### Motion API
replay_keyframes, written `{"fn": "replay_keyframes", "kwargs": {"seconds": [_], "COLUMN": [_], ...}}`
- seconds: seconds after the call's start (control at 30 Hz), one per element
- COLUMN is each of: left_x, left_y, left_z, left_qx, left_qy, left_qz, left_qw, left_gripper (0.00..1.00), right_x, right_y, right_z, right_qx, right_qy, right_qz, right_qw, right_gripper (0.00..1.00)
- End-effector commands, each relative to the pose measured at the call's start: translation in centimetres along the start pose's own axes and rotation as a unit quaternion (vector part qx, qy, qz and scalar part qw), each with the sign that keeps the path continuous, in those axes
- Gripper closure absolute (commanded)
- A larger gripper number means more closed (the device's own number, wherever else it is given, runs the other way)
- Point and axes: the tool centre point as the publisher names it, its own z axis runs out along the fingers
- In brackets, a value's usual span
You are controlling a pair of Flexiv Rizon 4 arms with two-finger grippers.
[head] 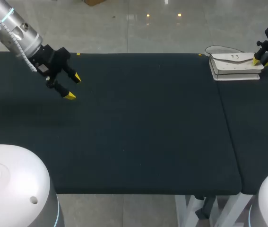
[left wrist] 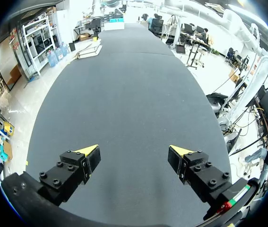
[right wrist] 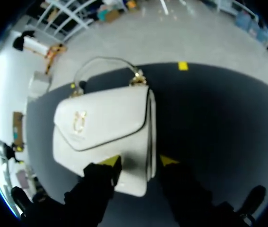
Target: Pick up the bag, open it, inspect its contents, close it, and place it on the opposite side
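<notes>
The white bag (head: 233, 66) lies flat at the far right of the counter (head: 134, 132), long axis left-right, with the right claw (head: 261, 62) at its right end, grasp impossible to tell, and the released left claw (head: 72, 86) well apart.

Left wrist camera. My left gripper (left wrist: 134, 150) hangs above the table (left wrist: 124, 94). Its two black fingers (left wrist: 84, 161) stand wide apart, yellow tips pointing forward, with only dark tabletop showing between them. They touch nothing. The table surface is black and matte, and runs away ahead of the gripper as one long strip. Well ahead, near the far end and close to one long edge of the table, lies the bag (left wrist: 89, 49): pale, flat on the surface, too small to make out details.
</notes>
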Motion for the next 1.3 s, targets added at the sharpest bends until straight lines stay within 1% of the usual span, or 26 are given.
{"fn": "replay_keyframes", "kwargs": {"seconds": [0.03,0.07,0.13,0.2,0.27,0.43,0.6,0.83,1.07,1.3], "left_x": [-0.1,-0.1,-0.1,-0.1,-0.1,-0.1,-0.1,-0.1,-0.1,-0.1], "left_y": [0.1,0.1,0.1,0.1,0.1,0.1,0.1,0.1,0.1,0.1], "left_z": [0.1,0.1,0.1,0.1,0.1,0.1,0.1,0.1,0.1,0.1], "left_qx": [0.001,0.001,0.001,0.001,0.001,0.001,0.001,0.001,0.001,0.001], "left_qy": [0.000,0.000,0.000,0.000,0.000,0.000,0.000,0.000,0.000,0.000], "left_qz": [0.000,0.000,0.000,0.000,0.000,0.000,0.000,0.000,0.000,0.000], "left_qw": [1.000,1.000,1.000,1.000,1.000,1.000,1.000,1.000,1.000,1.000], "left_gripper": [0.00,0.00,0.00,0.00,0.00,0.00,0.00,0.00,0.00,0.00], "right_x": [0.1,0.2,0.5,0.7,1.0,1.5,2.6,4.5,6.1,8.0], "right_y": [0.4,0.4,0.2,0.0,-0.2,-0.7,-1.2,-1.9,-2.7,-4.0], "right_z": [-0.4,-0.4,-0.4,-0.4,-0.3,-0.1,0.0,0.1,0.1,1.1], "right_qx": [0.230,0.231,0.231,0.231,0.231,0.232,0.230,0.222,0.208,0.204], "right_qy": [0.008,0.008,0.011,0.013,0.018,0.034,0.046,0.066,0.082,0.087], "right_qz": [-0.001,-0.001,-0.004,-0.005,-0.006,-0.005,-0.012,-0.024,-0.019,-0.025], "right_qw": [0.973,0.973,0.973,0.973,0.973,0.972,0.972,0.973,0.974,0.975], "right_gripper": [0.58,0.59,0.67,0.81,1.00,1.00,1.00,1.00,1.00,1.00]}}
